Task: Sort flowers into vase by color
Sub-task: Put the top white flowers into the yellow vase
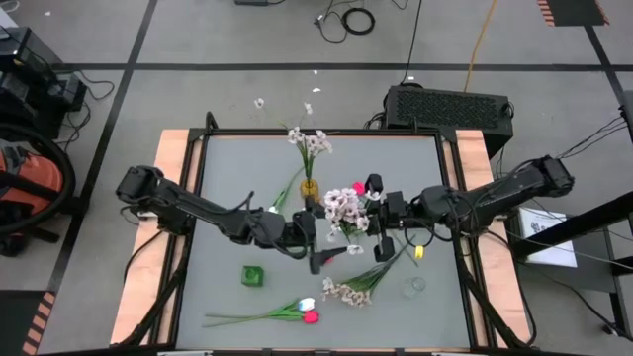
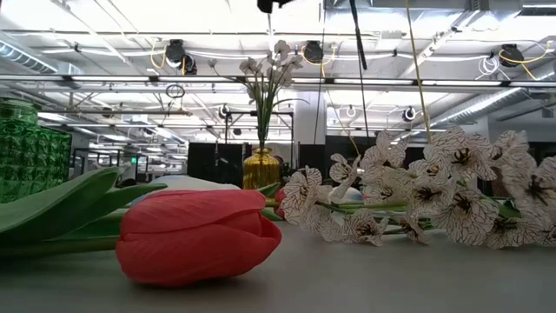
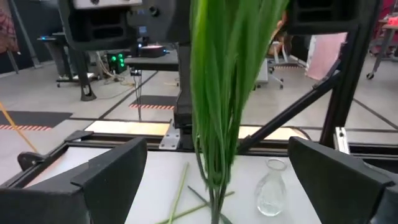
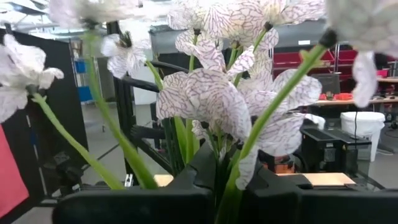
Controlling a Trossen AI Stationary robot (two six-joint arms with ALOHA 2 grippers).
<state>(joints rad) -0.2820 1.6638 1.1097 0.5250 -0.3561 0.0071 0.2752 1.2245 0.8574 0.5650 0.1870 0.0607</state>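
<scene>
both arms meet mid-table. right gripper is clamped on a spray of white-lilac blossoms; in the right wrist view the stems run straight down btw its fingers w/ the veined petals fanned out just past the tips. left gripper is right across from it, almost tip to tip, fingers spread wide. the spray's green leaves hang in the gap but neither finger touches them.

beyond the grippers, towards the table's far edge, a yellow vase already has a spray of white blossoms standing in it. a pink tulip head sits just beside the right gripper, can't tell what it's resting on.

on the near side of the left gripper there's a green glass vase, and further on a white tulip and a red tulip lying side by side. near side of the right gripper: another loose spray flat on the table, plus a small clear vase close by.
</scene>
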